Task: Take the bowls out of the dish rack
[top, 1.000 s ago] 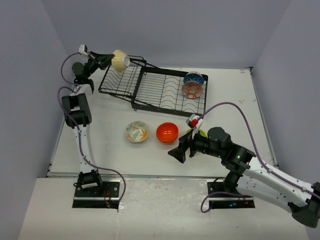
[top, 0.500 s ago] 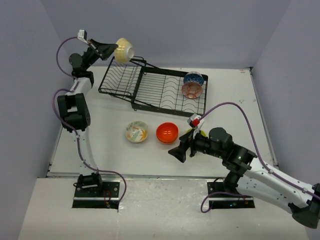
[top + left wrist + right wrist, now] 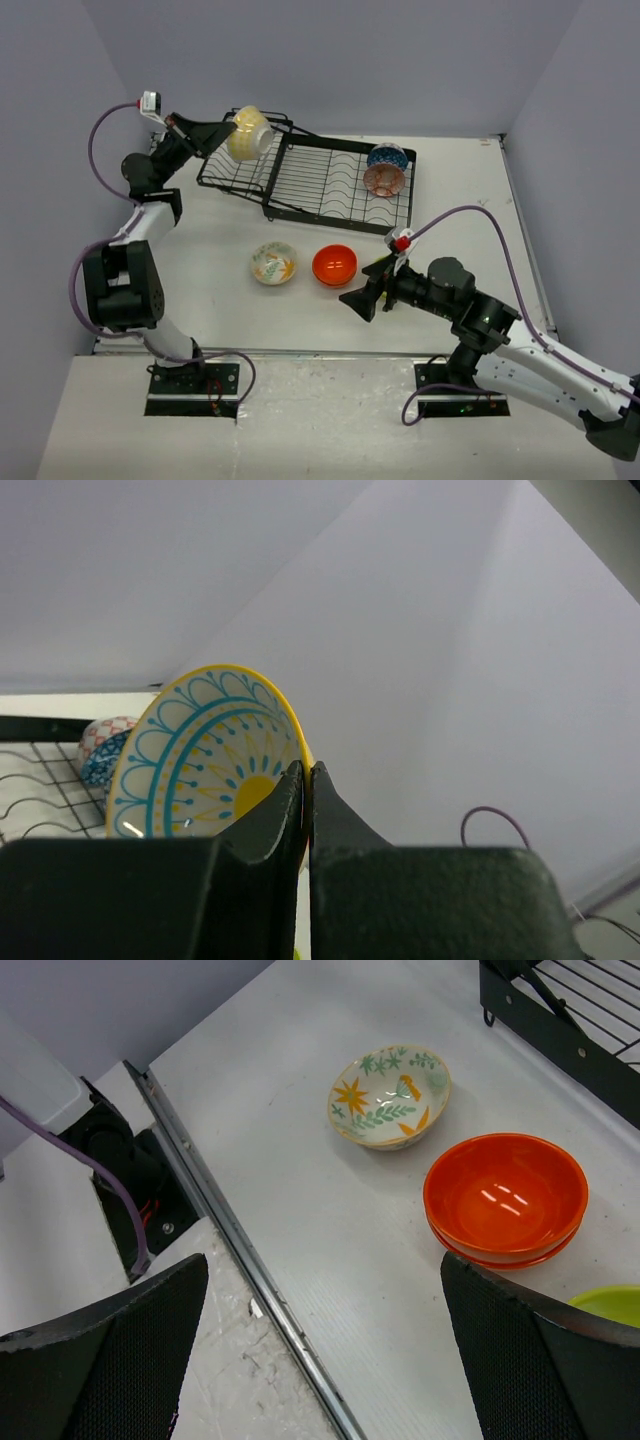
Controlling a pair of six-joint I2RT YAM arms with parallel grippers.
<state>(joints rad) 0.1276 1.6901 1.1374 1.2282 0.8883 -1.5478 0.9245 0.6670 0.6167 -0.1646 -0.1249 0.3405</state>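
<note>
Where the right pincer (image 3: 362, 290) intrudes, a green bowl (image 3: 610, 1305), apparently, sits half-hidden.

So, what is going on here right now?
Bowls are being unloaded from a black rack. The left pincer is shut on the rim of a yellow bowl, held in the air by the rack's left end. A blue bowl and a pink bowl sit at the rack's right end. A floral bowl, an orange bowl and a green bowl are on the table. The right pincer is open and empty, hovering near them.
</note>
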